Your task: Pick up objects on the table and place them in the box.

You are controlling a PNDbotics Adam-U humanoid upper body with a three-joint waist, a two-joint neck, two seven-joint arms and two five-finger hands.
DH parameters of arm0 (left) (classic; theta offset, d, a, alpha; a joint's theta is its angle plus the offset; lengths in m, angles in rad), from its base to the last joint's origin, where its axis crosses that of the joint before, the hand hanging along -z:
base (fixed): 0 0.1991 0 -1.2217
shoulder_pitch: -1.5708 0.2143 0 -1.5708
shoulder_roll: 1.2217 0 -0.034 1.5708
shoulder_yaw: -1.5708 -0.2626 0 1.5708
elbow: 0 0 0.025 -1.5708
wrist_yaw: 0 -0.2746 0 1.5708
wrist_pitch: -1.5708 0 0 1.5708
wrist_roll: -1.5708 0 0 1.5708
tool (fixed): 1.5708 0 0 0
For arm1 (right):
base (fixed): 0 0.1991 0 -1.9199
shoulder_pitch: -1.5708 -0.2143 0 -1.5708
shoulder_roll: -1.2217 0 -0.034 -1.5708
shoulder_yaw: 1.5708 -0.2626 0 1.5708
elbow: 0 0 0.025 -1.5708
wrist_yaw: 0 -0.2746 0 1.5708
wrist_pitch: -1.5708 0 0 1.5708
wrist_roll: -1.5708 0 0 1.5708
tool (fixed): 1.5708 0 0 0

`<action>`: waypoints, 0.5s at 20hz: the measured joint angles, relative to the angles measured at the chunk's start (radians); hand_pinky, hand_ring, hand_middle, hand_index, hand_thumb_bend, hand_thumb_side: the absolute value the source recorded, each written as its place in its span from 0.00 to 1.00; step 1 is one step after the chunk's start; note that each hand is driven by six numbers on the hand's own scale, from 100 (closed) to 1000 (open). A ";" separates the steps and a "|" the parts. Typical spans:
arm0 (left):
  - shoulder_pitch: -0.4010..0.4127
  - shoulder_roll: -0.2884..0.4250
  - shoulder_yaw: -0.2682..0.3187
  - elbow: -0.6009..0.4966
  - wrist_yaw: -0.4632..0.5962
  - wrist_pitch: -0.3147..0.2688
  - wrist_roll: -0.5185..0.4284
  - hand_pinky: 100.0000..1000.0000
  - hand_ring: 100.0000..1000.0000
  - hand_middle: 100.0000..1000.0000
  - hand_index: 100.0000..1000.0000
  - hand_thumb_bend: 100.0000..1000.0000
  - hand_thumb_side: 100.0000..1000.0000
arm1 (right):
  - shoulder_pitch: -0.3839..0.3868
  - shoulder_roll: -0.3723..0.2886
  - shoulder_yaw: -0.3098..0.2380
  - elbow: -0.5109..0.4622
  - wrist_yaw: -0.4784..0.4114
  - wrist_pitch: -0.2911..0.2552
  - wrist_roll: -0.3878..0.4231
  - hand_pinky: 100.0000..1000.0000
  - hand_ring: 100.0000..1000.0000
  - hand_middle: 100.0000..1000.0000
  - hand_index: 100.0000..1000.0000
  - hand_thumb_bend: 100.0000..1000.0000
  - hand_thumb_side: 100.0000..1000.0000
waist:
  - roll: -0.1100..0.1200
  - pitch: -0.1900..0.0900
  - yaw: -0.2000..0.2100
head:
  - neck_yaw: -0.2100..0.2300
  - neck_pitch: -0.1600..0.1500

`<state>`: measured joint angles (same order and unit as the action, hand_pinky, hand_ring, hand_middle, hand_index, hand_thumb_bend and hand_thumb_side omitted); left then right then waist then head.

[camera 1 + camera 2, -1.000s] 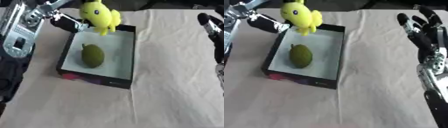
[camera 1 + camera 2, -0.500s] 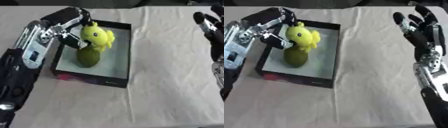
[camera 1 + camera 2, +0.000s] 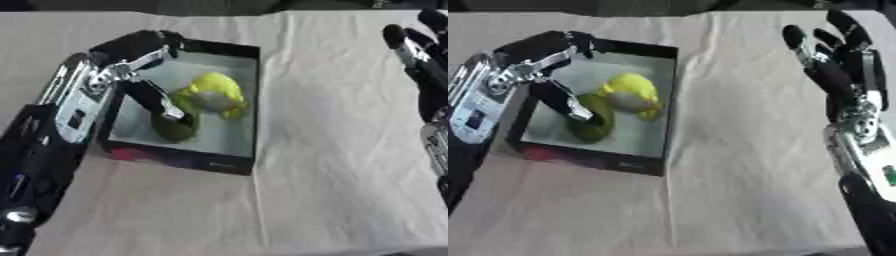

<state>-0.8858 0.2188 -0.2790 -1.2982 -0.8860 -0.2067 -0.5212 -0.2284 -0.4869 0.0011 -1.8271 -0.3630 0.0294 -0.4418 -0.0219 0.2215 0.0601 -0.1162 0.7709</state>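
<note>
- Black and silver, the left hand (image 3: 140, 75) had come down into the box (image 3: 248, 80) since a second earlier, its fingers spread and released.
- The yellow plush toy (image 3: 213, 95), held above the box before, lay inside beside the green fruit (image 3: 172, 127).
- That placement looked finished.
- The right hand (image 3: 837, 70) hovered open, well apart.
</note>
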 measured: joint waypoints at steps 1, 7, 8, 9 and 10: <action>0.000 0.000 0.005 -0.006 0.000 0.006 0.006 0.86 0.74 0.79 0.91 0.81 0.44 | 0.000 0.000 0.000 0.000 0.000 0.000 0.000 0.93 0.85 0.89 0.84 0.69 0.25 | 0.000 0.000 0.002 | 0.000 0.000; 0.002 0.049 0.051 -0.123 0.065 0.061 0.069 0.85 0.70 0.76 0.85 0.65 0.42 | 0.007 0.000 0.000 0.000 0.000 -0.001 -0.001 0.93 0.85 0.89 0.84 0.69 0.26 | -0.001 -0.010 0.016 | -0.006 0.000; 0.006 0.068 0.065 -0.158 0.091 0.079 0.086 0.85 0.70 0.76 0.85 0.64 0.42 | 0.010 0.000 -0.001 0.000 0.000 -0.001 -0.001 0.93 0.85 0.89 0.84 0.69 0.26 | -0.001 -0.012 0.019 | -0.010 0.000; 0.009 0.090 0.079 -0.194 0.119 0.097 0.104 0.84 0.69 0.75 0.84 0.62 0.40 | 0.010 -0.001 -0.001 0.000 0.000 -0.001 -0.001 0.93 0.85 0.89 0.84 0.69 0.26 | -0.001 -0.014 0.023 | -0.011 0.000; 0.017 0.113 0.094 -0.231 0.150 0.117 0.123 0.84 0.68 0.75 0.84 0.62 0.39 | 0.012 -0.001 -0.001 0.000 0.000 -0.002 -0.002 0.93 0.85 0.89 0.84 0.69 0.26 | 0.000 -0.015 0.027 | -0.016 0.000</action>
<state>-0.8692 0.3322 -0.1853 -1.5293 -0.7364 -0.0894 -0.3978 -0.2169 -0.4879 -0.0001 -1.8273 -0.3630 0.0278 -0.4442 -0.0223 0.2062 0.0867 -0.1319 0.7709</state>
